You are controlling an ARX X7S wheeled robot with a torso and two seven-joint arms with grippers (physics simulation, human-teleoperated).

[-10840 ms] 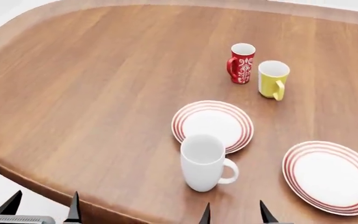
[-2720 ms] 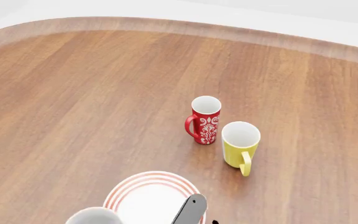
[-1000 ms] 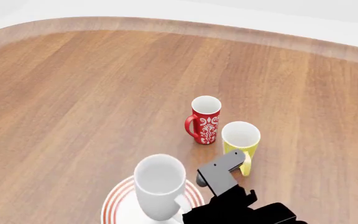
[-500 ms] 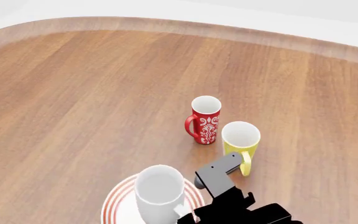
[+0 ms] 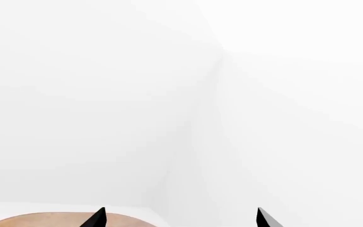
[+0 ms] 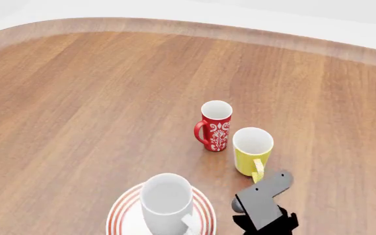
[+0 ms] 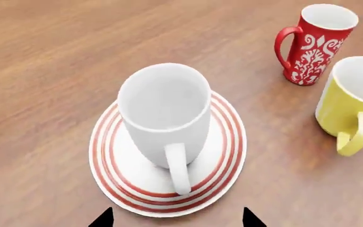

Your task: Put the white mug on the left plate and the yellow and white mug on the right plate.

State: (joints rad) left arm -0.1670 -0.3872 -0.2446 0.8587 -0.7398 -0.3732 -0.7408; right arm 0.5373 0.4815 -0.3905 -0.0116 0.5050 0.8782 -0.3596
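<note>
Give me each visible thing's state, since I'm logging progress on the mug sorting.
white mug: upright on the left plate, released.
left plate: flat on the table, carrying the white mug.
yellow and white mug: upright on the table, empty, untouched.
red mug: upright on the table, empty.
right claw: open, backed away to the right of the white mug's handle.
left claw: open, holding nothing, facing a blank wall.

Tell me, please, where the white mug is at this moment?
The white mug stands upright on the left plate, low in the head view, nearer than the red mug.
</note>
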